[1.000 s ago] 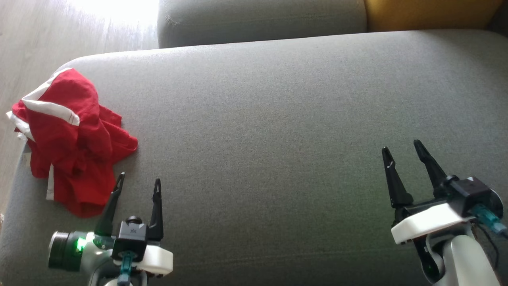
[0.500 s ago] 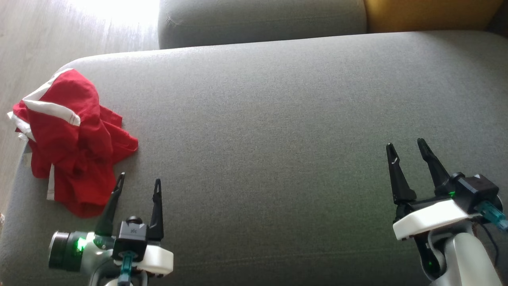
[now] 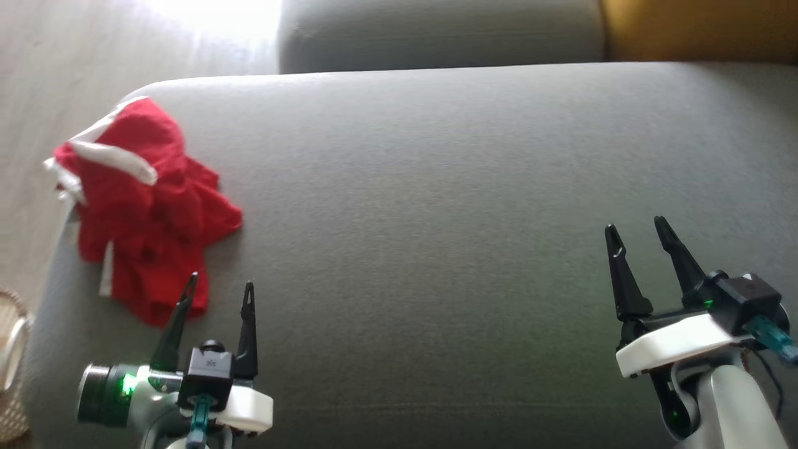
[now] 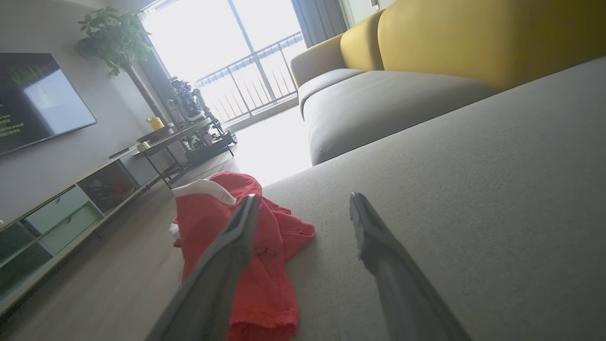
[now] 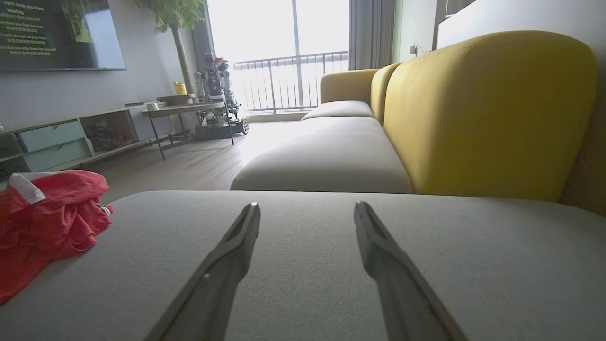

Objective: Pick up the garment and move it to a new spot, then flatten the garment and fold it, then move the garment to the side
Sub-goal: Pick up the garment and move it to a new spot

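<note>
In the head view, the red garment [image 3: 146, 206] lies crumpled at the left of the frame, near the left edge of the grey cushion [image 3: 436, 218]. At lower left, the left gripper [image 3: 220, 280] has its fingers spread and empty, tips at the garment's lower edge. At lower right, the right gripper [image 3: 635, 224] is likewise spread and empty. In the left wrist view the garment lies lower centre-left, partly behind one finger. In the right wrist view it sits at the left edge.

Grey cushion [image 3: 436, 218] — red garment [image 3: 146, 209] atop
</note>
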Tool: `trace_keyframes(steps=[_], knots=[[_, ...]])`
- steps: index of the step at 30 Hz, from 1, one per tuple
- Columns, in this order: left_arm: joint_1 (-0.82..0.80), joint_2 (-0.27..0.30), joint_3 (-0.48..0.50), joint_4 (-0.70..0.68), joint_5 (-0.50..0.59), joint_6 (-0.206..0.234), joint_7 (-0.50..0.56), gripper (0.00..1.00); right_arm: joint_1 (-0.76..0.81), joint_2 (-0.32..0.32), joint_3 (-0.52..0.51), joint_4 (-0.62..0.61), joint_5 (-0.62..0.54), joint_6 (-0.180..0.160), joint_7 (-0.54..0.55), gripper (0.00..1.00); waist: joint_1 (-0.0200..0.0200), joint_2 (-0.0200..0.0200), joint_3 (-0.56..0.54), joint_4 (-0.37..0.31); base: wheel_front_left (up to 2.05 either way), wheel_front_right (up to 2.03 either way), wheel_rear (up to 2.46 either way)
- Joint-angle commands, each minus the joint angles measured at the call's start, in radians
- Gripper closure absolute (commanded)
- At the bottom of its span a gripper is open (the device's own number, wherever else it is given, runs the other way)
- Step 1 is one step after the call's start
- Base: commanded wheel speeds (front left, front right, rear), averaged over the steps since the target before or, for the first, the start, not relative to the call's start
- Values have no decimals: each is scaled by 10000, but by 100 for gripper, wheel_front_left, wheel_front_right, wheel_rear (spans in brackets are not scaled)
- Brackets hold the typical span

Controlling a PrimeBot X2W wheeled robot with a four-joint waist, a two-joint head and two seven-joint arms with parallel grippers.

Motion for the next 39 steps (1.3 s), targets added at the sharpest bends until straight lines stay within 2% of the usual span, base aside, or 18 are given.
trace_keyframes(steps=[1, 20, 29, 39], knots=[[-604, 217, 405, -226, 23, -1, -122, 0, -324, -125, 312, -414, 24, -4, -91, 0, 0, 0, -37, 421, 0, 0, 0], [-54, 451, 614, -252, -126, -137, -122, 0, 80, -125, 1246, -455, 644, -4, -92, 0, 0, 0, -377, 3922, 0, 0, 0], [404, 490, 1079, -640, -154, 277, -122, 0, -392, -125, 1990, -259, 650, -4, -92, 0, 0, 0, -74, 4266, 0, 0, 0], [539, 453, 1287, -784, -186, 313, -122, 0, -507, -125, 2093, -151, 626, -4, -92, 0, 0, 0, -41, 4248, 0, 0, 0]])
